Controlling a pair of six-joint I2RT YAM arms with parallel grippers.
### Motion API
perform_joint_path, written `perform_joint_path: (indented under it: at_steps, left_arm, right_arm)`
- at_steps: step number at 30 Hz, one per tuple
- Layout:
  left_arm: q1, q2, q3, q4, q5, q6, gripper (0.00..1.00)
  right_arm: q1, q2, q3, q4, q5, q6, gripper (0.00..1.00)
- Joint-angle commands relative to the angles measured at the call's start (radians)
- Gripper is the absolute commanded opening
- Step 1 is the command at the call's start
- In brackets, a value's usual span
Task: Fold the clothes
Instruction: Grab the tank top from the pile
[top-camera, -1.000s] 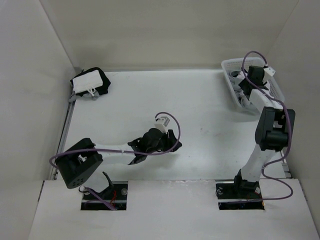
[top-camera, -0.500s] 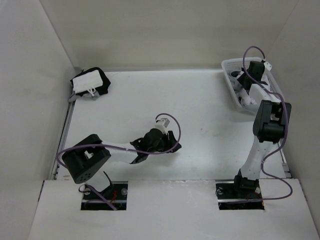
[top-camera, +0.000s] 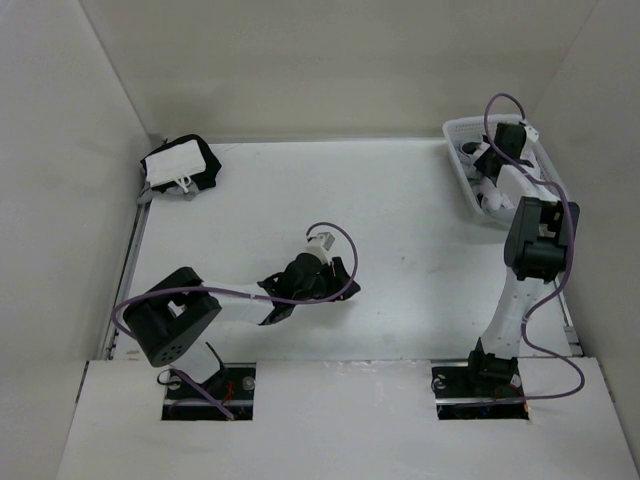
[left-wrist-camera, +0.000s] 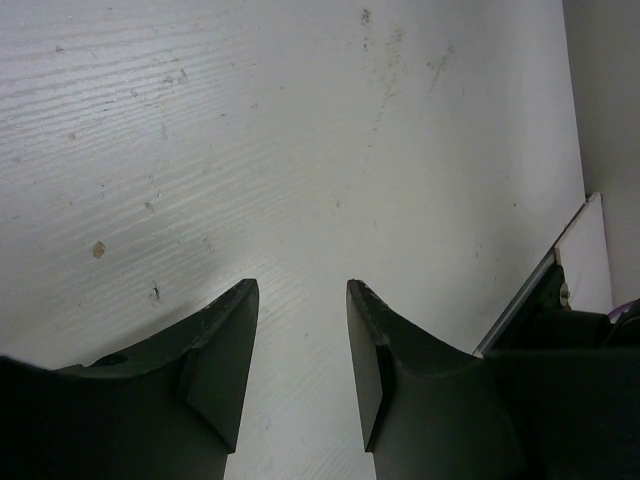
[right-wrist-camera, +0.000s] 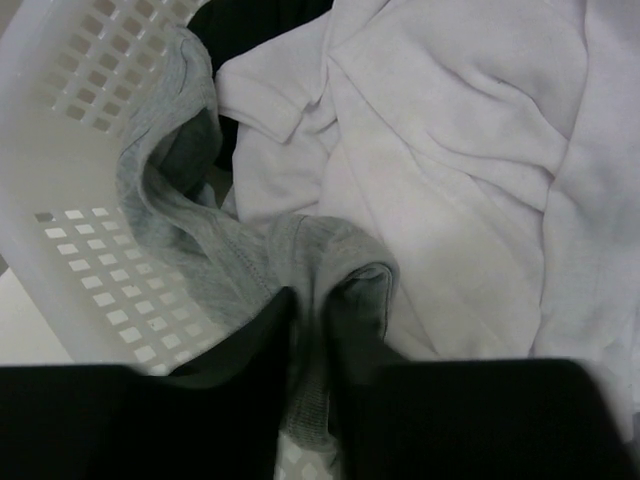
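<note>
Since the heather-grey top (right-wrist-camera: 200, 262) is looking soft and light, the right fingers (right-wrist-camera: 258, 352) are pinching its ribbed edge while the left fingers (left-wrist-camera: 222, 352) are gaping empty.

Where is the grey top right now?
In the right wrist view the grey top lies in the white basket, left of a white garment, a fold pinched in the right gripper.
</note>
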Motion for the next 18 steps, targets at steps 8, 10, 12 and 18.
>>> perform_joint_path:
  at_steps: [8, 10, 12, 18]
  left_arm:
    - [0.064, -0.042, 0.008, 0.036, 0.028, -0.025, 0.38]
    - [0.090, -0.077, -0.006, 0.022, 0.030, -0.028, 0.38]
    - [0.112, -0.113, -0.017, 0.006, 0.028, -0.024, 0.38]
    - [0.213, -0.272, -0.053, -0.083, -0.019, -0.030, 0.38]
  right_arm:
    - [0.068, -0.500, -0.316, 0.378, 0.063, 0.093, 0.00]
    - [0.091, -0.652, -0.371, 0.430, 0.058, 0.103, 0.00]
    - [0.114, -0.729, -0.386, 0.444, 0.055, 0.097, 0.00]
    - [0.325, -1.047, -0.341, 0.443, -0.020, 0.023, 0.00]
